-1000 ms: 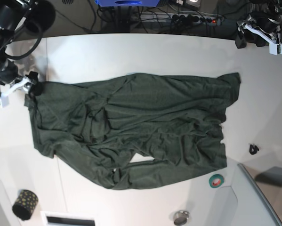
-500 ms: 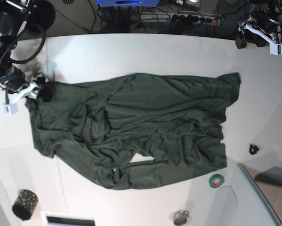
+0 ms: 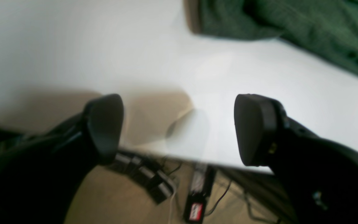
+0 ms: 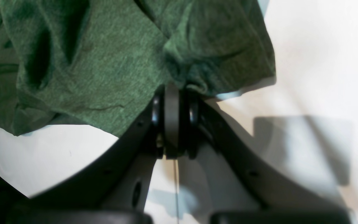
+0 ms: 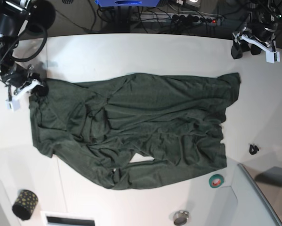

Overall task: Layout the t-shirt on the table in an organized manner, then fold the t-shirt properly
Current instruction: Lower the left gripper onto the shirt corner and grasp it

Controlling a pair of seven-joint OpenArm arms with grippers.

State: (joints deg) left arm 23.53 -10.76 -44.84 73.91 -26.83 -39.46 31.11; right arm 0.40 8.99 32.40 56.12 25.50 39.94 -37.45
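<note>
T-shirt (image 5: 131, 127): thin, limp, creases easily; best taken at corners. Right gripper (image 4: 172, 88) pinching corner; left gripper (image 3: 179, 127) spread, empty.

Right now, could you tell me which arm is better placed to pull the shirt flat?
The right gripper: it is shut on the shirt's edge. The left gripper is open above bare table, touching no cloth.

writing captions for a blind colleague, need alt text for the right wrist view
The right gripper is shut on a bunched edge of the dark green t-shirt, seen close up from behind its black fingers. The rumpled shirt fills the upper frame, with the white table below and to the right.
</note>
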